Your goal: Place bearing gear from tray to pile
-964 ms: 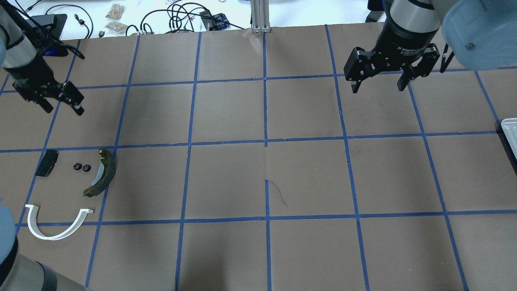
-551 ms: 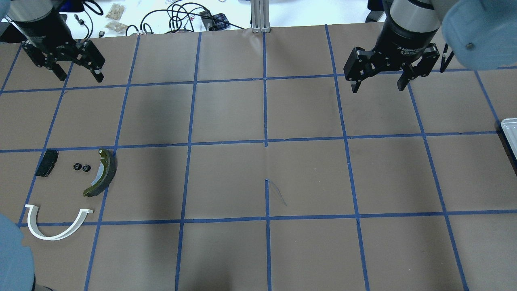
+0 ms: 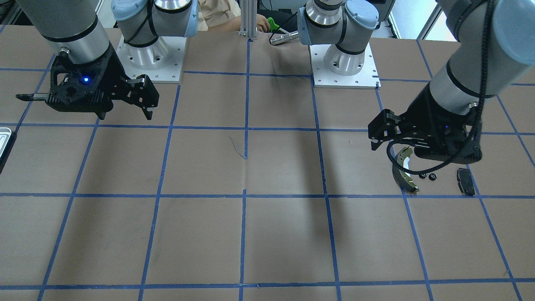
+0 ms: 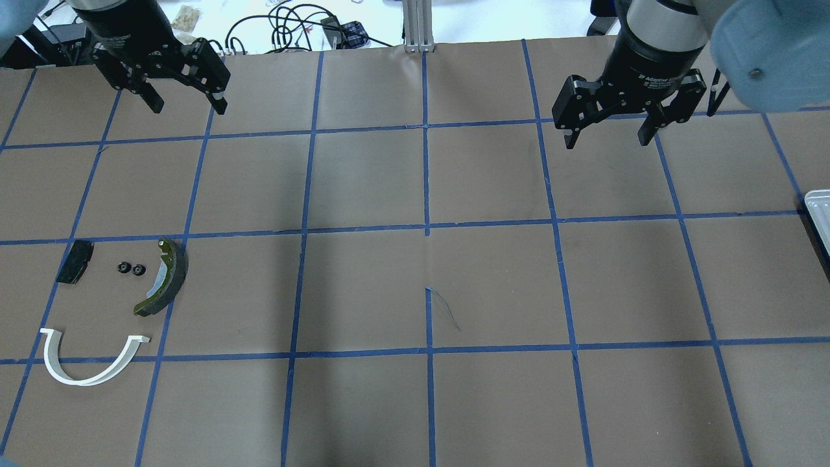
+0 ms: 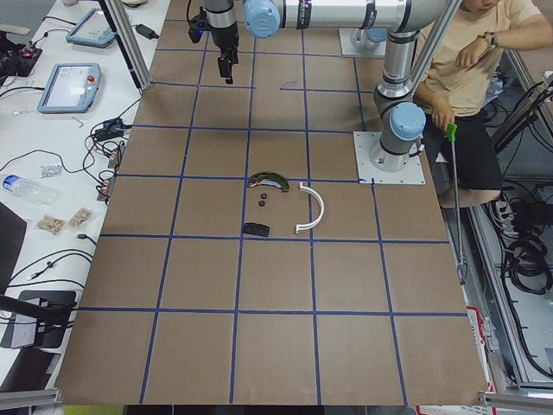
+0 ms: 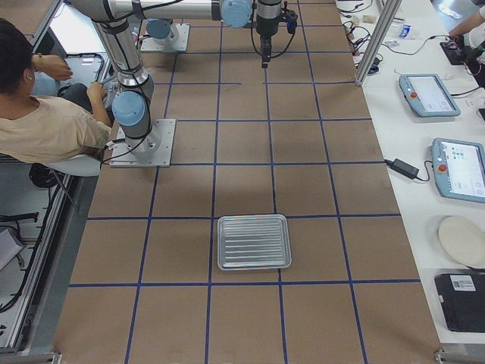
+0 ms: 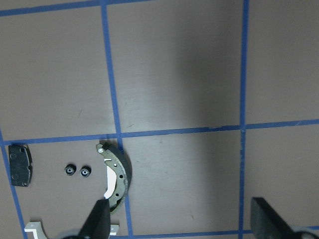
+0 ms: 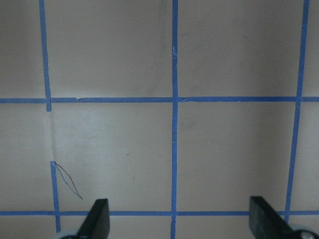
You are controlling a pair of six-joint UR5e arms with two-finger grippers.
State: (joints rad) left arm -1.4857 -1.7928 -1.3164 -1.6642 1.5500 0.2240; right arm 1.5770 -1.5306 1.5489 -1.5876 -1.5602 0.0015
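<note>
Two small black bearing gears [image 4: 130, 268] lie side by side in the pile, between the black pad [image 4: 74, 261] and the olive brake shoe [image 4: 165, 279]. The white arch [image 4: 91, 366] lies nearer the robot. In the left wrist view the gears [image 7: 78, 171] sit left of the brake shoe [image 7: 118, 180]. My left gripper [image 4: 188, 104] hangs open and empty over the far left of the table, well beyond the pile. The right gripper [image 4: 607, 139] is open and empty at the far right. The silver tray [image 6: 254, 241] holds nothing that I can see.
Only a corner of the tray [image 4: 818, 207] reaches into the overhead view at the right edge. Cables and small bags [image 4: 292, 29] lie beyond the table's far edge. A seated person [image 6: 45, 121] is beside the robot bases.
My left gripper has risen from beyond the pile and swung to the far edge of the table and rightward, still open. The gears stay in the pile. The right arm has not moved.
</note>
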